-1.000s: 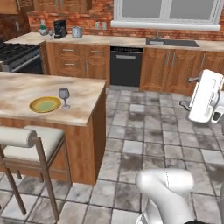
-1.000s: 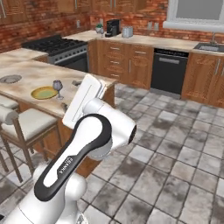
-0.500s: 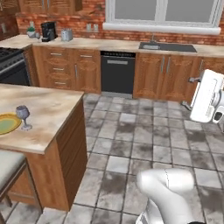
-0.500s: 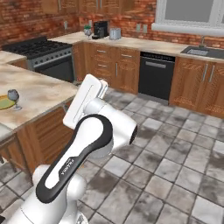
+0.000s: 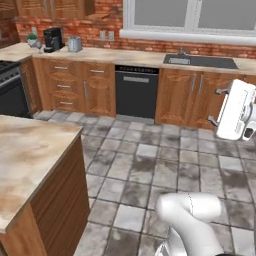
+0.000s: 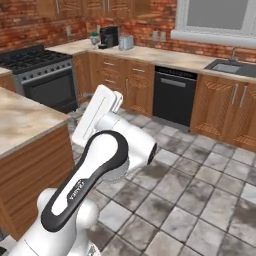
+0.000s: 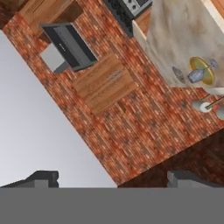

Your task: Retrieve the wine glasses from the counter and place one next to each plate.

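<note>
Beige marbled stone tops the bench [image 5: 100, 54] along the red brick wall, and in the left base view it runs from a small potted plant [image 5: 33, 40], a black coffee machine [image 5: 52, 39] and a silver toaster [image 5: 75, 44] at its far left end, past a black dishwasher [image 5: 136, 92] set in the brown cabinets, to a sink [image 5: 200, 61] under the window. Nearer, at the left, stands the marbled island top [image 5: 30, 155], with grey stone floor tiles [image 5: 150, 165] between it and the cabinets. In the right base view a black stove [image 6: 35, 75] sits at the left end of the same bench. The white arm is folded up at the right edge of the left base view, well apart from both the bench and the island. In the hand view the claw [image 7: 112, 178] shows two dark tips set wide apart with nothing between them, aimed at brick wall and pale ceiling. Far up and to the right of the claw in that rolled view, one wine glass [image 7: 197, 73] stands just beside the yellow-olive plate [image 7: 202, 70] on the island, with the grey plate [image 7: 178, 75] a little farther along.
</note>
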Controlling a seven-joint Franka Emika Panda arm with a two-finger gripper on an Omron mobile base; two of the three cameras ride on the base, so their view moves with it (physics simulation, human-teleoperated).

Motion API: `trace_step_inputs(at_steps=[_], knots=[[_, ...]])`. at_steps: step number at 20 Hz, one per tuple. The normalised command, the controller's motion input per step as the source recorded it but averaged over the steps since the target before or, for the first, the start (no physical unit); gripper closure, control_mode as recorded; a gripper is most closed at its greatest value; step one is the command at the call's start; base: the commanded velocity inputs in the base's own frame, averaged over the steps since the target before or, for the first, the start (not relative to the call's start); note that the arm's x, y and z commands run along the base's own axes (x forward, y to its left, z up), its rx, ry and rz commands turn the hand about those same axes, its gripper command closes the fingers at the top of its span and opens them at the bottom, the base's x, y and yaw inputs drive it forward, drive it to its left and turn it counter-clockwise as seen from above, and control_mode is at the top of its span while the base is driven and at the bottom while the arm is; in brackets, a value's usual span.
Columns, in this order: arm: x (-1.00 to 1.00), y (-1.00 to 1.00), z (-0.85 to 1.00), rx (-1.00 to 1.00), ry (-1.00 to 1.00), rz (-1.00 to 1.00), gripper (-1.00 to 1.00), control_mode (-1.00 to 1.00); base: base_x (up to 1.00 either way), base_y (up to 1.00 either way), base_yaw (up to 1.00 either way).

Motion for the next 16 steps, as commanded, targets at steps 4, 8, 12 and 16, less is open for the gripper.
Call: trace_step_inputs(at_steps=[4, 8, 12, 16], knots=[[0.00, 0.00, 0.00, 0.00, 0.00, 0.00, -1.00, 1.00, 1.00, -0.79, 0.16], [0.00, 0.00, 0.00, 0.00, 0.00, 0.00, -1.00, 1.00, 1.00, -0.50, 0.14], [0.00, 0.00, 0.00, 0.00, 0.00, 0.00, -1.00, 1.00, 1.00, -0.24, 0.17], [0.00, 0.00, 0.00, 0.00, 0.00, 0.00, -1.00, 1.00, 1.00, 0.00, 0.16]])
